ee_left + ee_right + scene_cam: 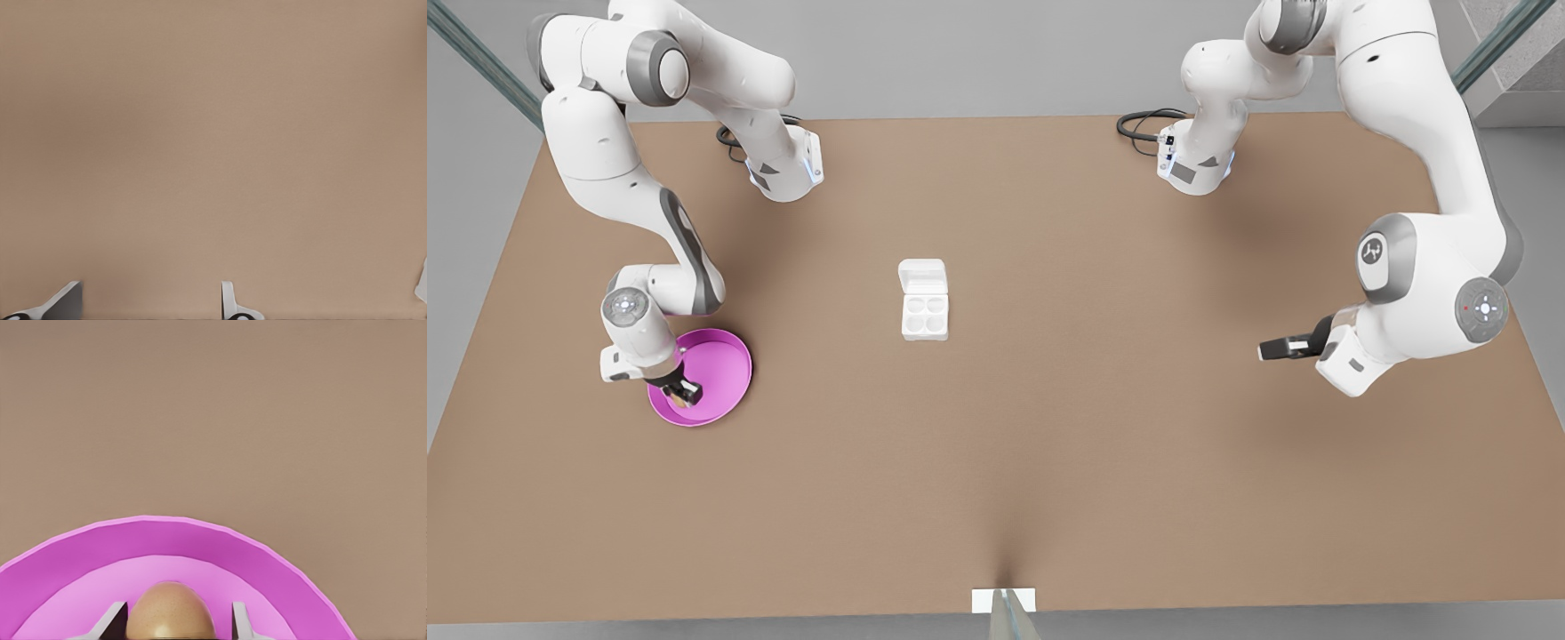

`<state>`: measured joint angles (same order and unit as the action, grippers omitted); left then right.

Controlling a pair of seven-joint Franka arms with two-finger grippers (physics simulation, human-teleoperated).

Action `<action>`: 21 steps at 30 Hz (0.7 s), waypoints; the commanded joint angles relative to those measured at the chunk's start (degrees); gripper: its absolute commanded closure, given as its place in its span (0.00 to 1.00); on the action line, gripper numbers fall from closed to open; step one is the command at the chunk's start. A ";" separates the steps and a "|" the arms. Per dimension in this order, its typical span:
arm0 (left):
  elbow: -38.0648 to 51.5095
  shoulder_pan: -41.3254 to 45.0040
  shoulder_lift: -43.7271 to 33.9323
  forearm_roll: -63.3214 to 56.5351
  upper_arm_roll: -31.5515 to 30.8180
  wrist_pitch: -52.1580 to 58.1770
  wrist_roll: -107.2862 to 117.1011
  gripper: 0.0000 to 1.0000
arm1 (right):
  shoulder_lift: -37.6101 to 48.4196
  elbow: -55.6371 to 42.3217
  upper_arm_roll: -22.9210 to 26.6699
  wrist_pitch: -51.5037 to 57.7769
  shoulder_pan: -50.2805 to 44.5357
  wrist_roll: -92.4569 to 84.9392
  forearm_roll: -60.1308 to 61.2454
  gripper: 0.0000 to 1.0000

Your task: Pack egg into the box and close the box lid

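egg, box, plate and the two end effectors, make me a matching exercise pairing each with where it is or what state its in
Column one
1. egg
2. box lid
3. pink plate
4. left end effector

Column two
a. hinged open behind the four empty cups of the box
b. over bare table, at the front view's right, fingers apart
c. between the fingers of the right end effector
d. on the table at the front view's left, under the right end effector

Pairs: 1-c, 2-a, 3-d, 4-b
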<state>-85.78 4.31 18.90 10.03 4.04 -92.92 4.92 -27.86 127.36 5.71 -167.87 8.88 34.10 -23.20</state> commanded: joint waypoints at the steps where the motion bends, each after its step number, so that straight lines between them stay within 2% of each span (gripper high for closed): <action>1: 0.00 0.00 0.00 -0.01 0.00 0.02 0.00 0.00 | 0.00 0.08 0.00 0.00 0.00 0.00 0.00 0.31; 3: 0.00 0.00 0.08 -0.01 0.00 -0.16 -0.09 0.00 | 0.18 0.17 0.00 0.18 0.00 0.09 0.00 0.36; 21: 0.00 0.00 0.26 -0.01 0.00 -0.42 0.00 0.00 | 0.97 1.84 -0.26 0.18 0.09 0.97 0.26 0.42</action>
<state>-85.78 4.31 19.24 10.02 4.04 -93.34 4.92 -26.90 129.15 5.45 -167.61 8.96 35.07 -22.94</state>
